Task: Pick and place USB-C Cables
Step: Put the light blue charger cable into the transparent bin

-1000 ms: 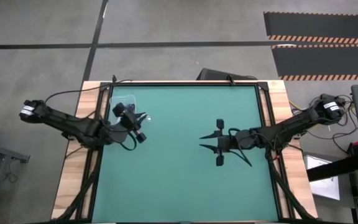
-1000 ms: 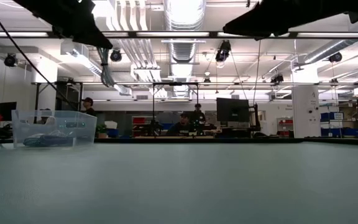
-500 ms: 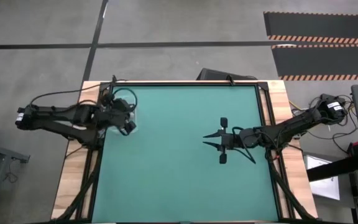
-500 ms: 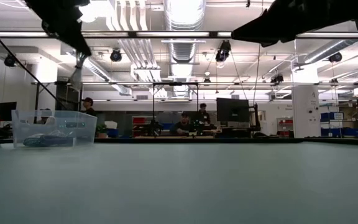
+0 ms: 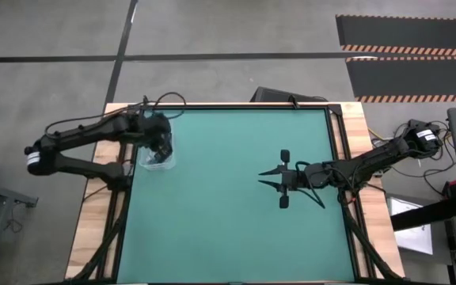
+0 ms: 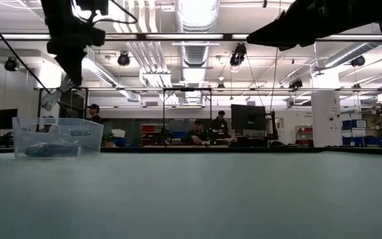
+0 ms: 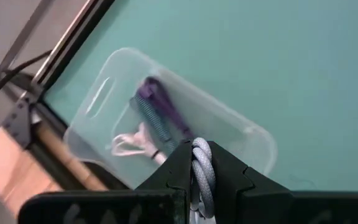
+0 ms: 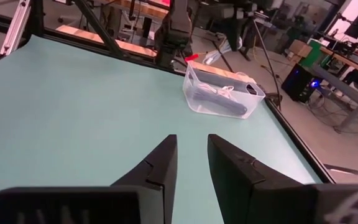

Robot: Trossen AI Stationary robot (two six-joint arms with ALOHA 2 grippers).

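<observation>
The left tool point(image 7: 201, 171) hangs directly above a clear plastic bin point(image 7: 104, 93) that sits near the far left corner of the green counter point(image 5: 236, 229), and its two dark fingers point(image 7: 178, 169) are pressed closed on a pale silvery-blue cable point(image 7: 202, 168), whose looped end stands up between them in the left wrist view. Below the tool, inside the bin, lie three more cables: a white cable point(image 7: 132, 142) against the wall nearest the counter's edge, a teal-green cable point(image 7: 155, 123) just beside it, and a darker cable point(image 7: 160, 102) with a purplish look lying alongside the teal one. In the low view the left tool point(image 6: 53, 99) shows above the bin point(image 6: 57, 137), with the pale cable end hanging at its tip, clear of the bin's rim. From the high view the left arm reaches in from the counter's left side so that its tool point(image 5: 158, 146) covers part of the bin point(image 5: 158, 162). The right tool point(image 5: 269, 180) waits well apart, over the right half of the counter with nothing under it, its fingers spread and holding nothing; the right wrist view looks past those separated fingers point(image 8: 157, 168) across bare counter toward the bin point(image 8: 224, 93) far ahead.
</observation>
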